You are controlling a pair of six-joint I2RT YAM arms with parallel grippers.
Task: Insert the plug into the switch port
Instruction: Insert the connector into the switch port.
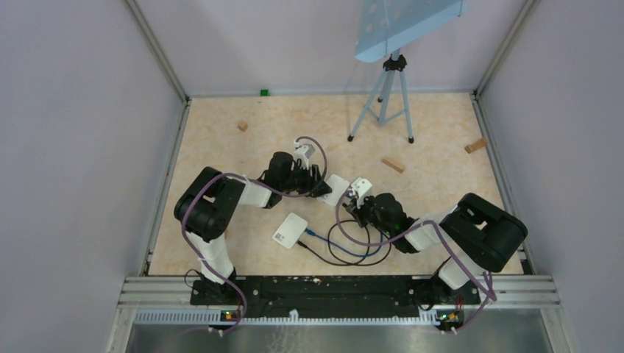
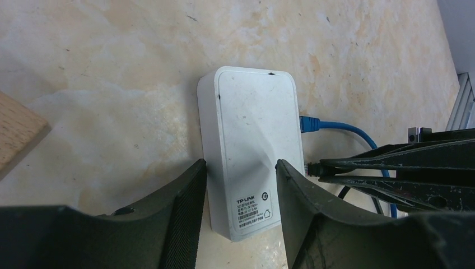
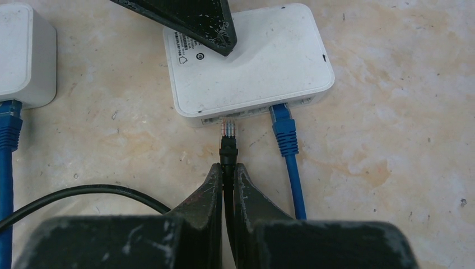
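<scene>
The white switch point(image 1: 337, 189) point(image 2: 255, 145) point(image 3: 246, 61) lies flat on the table, its port side facing my right arm. My left gripper point(image 1: 324, 190) point(image 2: 241, 163) straddles one long edge of it, one finger over its top face. My right gripper point(image 1: 358, 206) point(image 3: 228, 167) is shut on the black cable just behind the clear plug point(image 3: 228, 130) point(image 2: 313, 167). The plug points at the switch's port row point(image 3: 227, 119), with its tip right at a port opening. A blue cable's plug point(image 3: 285, 131) point(image 2: 309, 124) sits in the port beside it.
A second white box point(image 1: 290, 230) point(image 3: 22, 53) with its own blue cable lies nearer the arms' bases. Black and blue cable loops point(image 1: 353, 250) trail to the right of it. A tripod point(image 1: 386, 95) stands at the back, and small wooden blocks point(image 1: 393, 164) point(image 2: 17, 131) lie scattered.
</scene>
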